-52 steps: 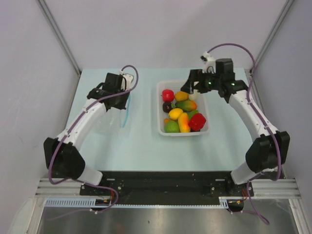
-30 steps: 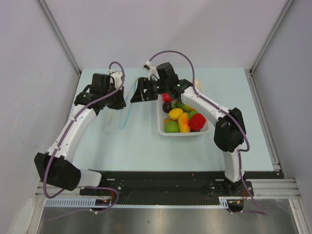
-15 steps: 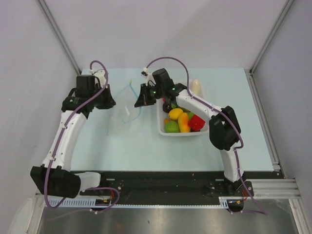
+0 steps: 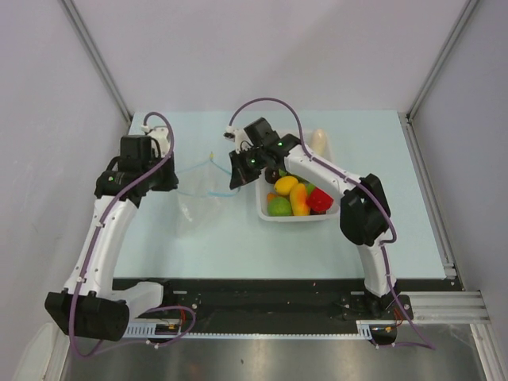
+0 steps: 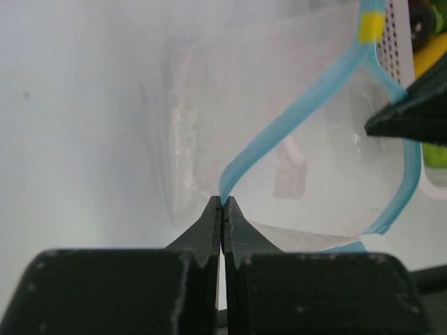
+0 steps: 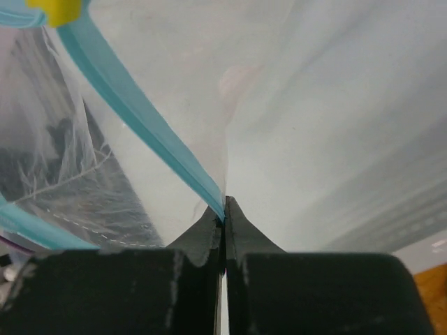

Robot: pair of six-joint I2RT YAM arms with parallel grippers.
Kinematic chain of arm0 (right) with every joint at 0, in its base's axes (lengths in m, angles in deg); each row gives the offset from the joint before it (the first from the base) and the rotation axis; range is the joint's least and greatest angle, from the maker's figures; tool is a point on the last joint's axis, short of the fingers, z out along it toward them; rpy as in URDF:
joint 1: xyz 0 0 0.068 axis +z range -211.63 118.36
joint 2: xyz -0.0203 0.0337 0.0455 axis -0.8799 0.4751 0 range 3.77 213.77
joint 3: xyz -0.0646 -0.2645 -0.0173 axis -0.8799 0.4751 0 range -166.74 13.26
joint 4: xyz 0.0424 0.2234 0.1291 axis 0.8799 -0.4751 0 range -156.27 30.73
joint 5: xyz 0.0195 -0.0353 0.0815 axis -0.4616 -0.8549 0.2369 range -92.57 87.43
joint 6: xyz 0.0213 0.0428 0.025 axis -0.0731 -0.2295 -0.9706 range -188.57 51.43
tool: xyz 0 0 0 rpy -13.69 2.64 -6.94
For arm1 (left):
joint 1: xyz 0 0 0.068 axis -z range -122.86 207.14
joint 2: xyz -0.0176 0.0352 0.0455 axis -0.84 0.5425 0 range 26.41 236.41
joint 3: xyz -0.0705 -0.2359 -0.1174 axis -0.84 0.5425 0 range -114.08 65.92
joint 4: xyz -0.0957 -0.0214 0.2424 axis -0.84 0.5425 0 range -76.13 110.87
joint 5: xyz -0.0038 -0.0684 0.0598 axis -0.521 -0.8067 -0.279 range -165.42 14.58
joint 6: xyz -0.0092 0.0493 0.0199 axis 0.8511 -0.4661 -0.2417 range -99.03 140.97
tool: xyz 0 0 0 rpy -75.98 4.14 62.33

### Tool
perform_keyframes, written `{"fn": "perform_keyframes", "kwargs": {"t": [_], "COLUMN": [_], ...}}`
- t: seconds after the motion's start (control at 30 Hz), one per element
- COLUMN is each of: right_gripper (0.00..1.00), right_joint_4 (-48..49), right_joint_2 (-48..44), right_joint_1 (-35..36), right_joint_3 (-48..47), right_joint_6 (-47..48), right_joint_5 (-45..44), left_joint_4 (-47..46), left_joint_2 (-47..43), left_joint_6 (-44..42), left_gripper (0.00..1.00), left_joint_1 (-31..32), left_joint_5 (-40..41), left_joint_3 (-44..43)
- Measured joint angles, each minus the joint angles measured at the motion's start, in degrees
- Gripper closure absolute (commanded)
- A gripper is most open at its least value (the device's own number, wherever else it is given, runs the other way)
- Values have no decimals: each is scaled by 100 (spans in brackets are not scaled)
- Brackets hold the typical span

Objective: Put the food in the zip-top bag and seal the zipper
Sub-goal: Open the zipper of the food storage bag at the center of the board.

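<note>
One pale blue table (image 4: 238, 238) is seen under everything. On it, left of centre, the zip-top bag (image 4: 198, 202) is held with its mouth spread open. Just beside it, the white basket (image 4: 298, 218) is filled with the food (image 4: 290, 194). The zipper (image 6: 143, 112) is pinched at opposite sides: the left gripper (image 5: 222, 206) is clamped tight on one strip, the right gripper (image 6: 224, 206) on the other.

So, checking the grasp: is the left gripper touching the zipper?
Touching. In the left wrist view the left gripper is shut on the zipper, the teal strip ending between its tips.
</note>
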Motion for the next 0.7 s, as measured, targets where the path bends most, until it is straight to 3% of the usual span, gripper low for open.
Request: {"fn": "perform_keyframes", "kwargs": {"t": [0.3, 0.43, 0.53, 0.6, 0.63, 0.7], "right_gripper": [90, 95, 94, 89, 76, 66], "right_joint_4": [-1047, -1307, -1469, -1558, -1606, -1703], "right_joint_2": [22, 22, 15, 2, -7, -37], "right_joint_1": [-98, -201, -291, -356, -396, -487], "right_joint_3": [-260, -282, -304, -304, -304, -304], "right_joint_6": [1180, 1471, 1659, 1751, 1779, 1853], "right_joint_5": [-529, -780, -1003, -1121, -1174, -1255], "left_joint_4": [57, -278, -748, -964, -1019, -1169], "left_joint_2": [472, 632, 629, 651, 671, 763], "left_joint_6": [240, 481, 728, 885, 940, 1078], "left_gripper": [100, 100, 100, 100, 100, 100], "left_joint_1": [20, 20, 20, 24, 26, 28], "left_joint_5": [-1104, -1735, -2236, -2463, -2522, -2656], "left_joint_3": [273, 321, 610, 796, 835, 872]}}
